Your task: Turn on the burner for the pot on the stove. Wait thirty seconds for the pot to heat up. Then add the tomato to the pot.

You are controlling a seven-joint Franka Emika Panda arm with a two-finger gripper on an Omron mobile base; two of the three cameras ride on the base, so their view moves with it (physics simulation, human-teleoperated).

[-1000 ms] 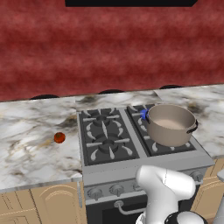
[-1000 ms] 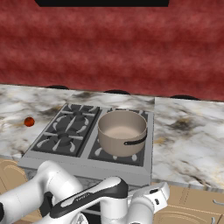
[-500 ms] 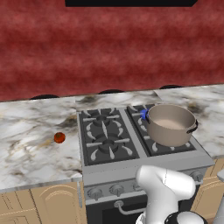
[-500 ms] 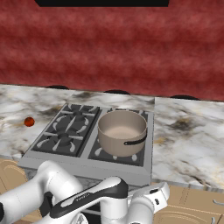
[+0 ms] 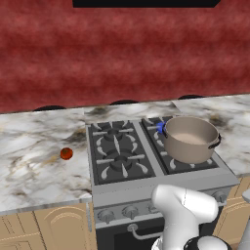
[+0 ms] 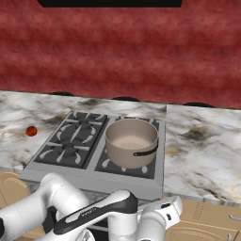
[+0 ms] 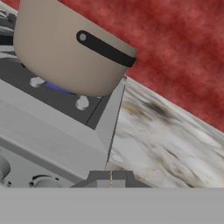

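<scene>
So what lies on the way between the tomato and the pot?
In the left base view, the tomato sits on the marble counter; between it and the pot lie the stove's two left burners, unlit and bare.

One pot [image 5: 190,139], one tomato [image 5: 66,154]

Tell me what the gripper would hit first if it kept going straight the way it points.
Probably the stove's front right edge just ahead of the shut gripper, with the pot beyond it; depth is hard to judge.

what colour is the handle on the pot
Black, on the grey-tan pot; the handle shows best in the hand view.
</scene>
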